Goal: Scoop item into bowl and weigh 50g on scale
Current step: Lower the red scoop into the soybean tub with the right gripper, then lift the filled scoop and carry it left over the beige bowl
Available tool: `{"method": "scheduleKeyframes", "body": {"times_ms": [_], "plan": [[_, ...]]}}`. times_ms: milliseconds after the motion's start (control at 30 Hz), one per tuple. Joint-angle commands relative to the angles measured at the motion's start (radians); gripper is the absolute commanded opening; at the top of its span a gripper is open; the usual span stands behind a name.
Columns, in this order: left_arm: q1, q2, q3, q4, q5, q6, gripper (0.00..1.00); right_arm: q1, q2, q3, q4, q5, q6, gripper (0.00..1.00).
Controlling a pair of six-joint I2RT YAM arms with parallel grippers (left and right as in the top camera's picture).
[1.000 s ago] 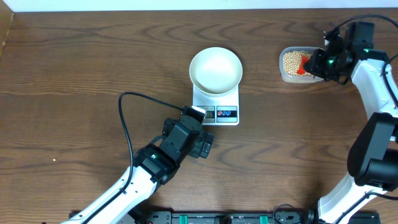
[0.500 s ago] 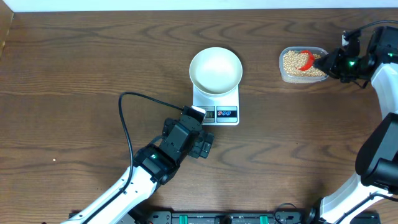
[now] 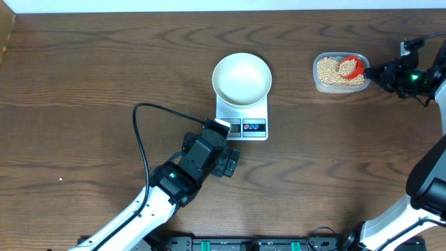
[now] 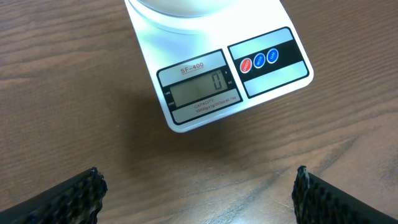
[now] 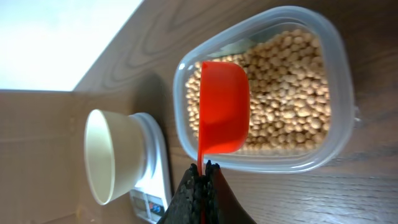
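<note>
The white bowl [image 3: 241, 78] stands empty on the white scale [image 3: 254, 127]; the scale's display [image 4: 202, 93] reads 0. Tan beans [image 3: 327, 72] fill a clear plastic tub [image 3: 319, 84] at the right. My right gripper [image 3: 387, 72] is shut on the handle of a red scoop [image 3: 350, 66], held over the tub's right part; beans lie in the scoop in the overhead view. In the right wrist view the scoop [image 5: 222, 115] shows from beneath over the beans [image 5: 286, 99], with my fingers [image 5: 203, 171] clamped on its handle and the bowl [image 5: 109, 155] at the left. My left gripper [image 3: 226, 165] is open, low over the table before the scale.
A black cable [image 3: 143, 132] loops across the table left of the left arm. The table's far edge meets a white surface [image 3: 209, 5]. The scale's red and blue buttons [image 4: 259, 60] face the left gripper.
My right gripper has drawn back to the right and turned the scoop; the scoop now sits over the tub's right part with beans in it. The left arm has not moved.
</note>
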Motion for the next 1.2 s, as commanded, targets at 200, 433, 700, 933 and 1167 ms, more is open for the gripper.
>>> {"method": "scheduleKeyframes", "body": {"times_ms": [200,433,700,933,1167], "plan": [[-0.002,-0.006,-0.007,-0.001,-0.002,0.005,0.98,-0.038,0.007,0.01,-0.011,-0.171,-0.036,0.01],[-0.002,-0.006,-0.007,-0.001,-0.002,0.005,0.98,-0.043,0.007,0.01,0.002,-0.275,-0.036,0.01],[-0.002,-0.006,-0.007,-0.001,-0.002,0.005,0.98,0.037,0.007,0.01,0.025,-0.353,-0.035,0.01],[-0.002,-0.006,-0.007,-0.001,-0.002,0.005,0.98,0.155,0.007,0.01,0.06,-0.352,-0.035,0.01],[-0.002,-0.006,-0.007,-0.001,-0.002,0.005,0.98,0.291,0.007,0.01,0.152,-0.344,0.018,0.01]]}}
